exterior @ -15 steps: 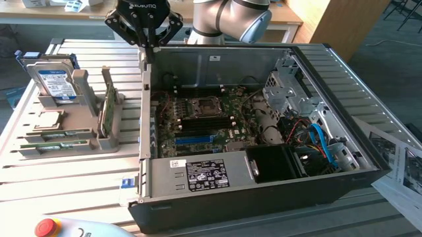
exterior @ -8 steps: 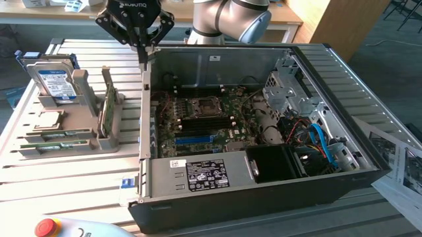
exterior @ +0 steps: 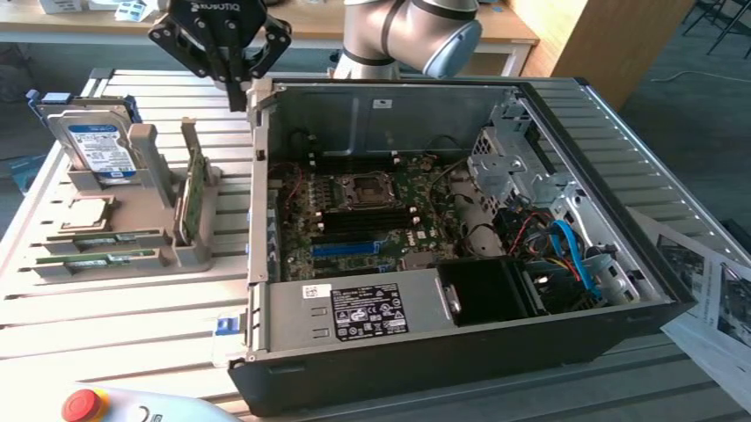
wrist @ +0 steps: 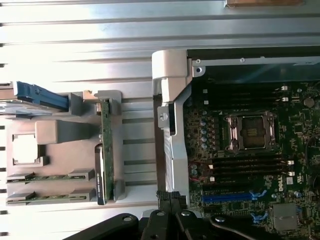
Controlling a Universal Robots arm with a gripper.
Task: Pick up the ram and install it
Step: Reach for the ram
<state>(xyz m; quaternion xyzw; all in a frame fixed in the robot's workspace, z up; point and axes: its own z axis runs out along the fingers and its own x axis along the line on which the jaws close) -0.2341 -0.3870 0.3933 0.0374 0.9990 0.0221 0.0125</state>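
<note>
The gripper (exterior: 239, 95) hangs high over the back corner of the open computer case (exterior: 470, 352), on the exterior view's left side, fingers pressed together and carrying nothing. From the wrist view the gripper (wrist: 169, 196) sits right above the case's side wall, with the motherboard (wrist: 250, 150) on one side and the gray holder (wrist: 60, 135) on the other. And there's the ram (exterior: 193, 189), the two green sticks standing on their long edges in slots of that holder, on the exterior view's left, untouched. It's below the gripper and nearer the camera, clearly apart. In the wrist view the ram (wrist: 106, 145) runs as two thin green strips at the holder's lower left. The two sticks (exterior: 100, 251) sit on edge in the holder, next to the square processor chip (exterior: 84, 213), while the blue-labelled hard drive (exterior: 100, 145) stands upright behind them, all on the slatted tabletop (exterior: 118, 308).
</note>
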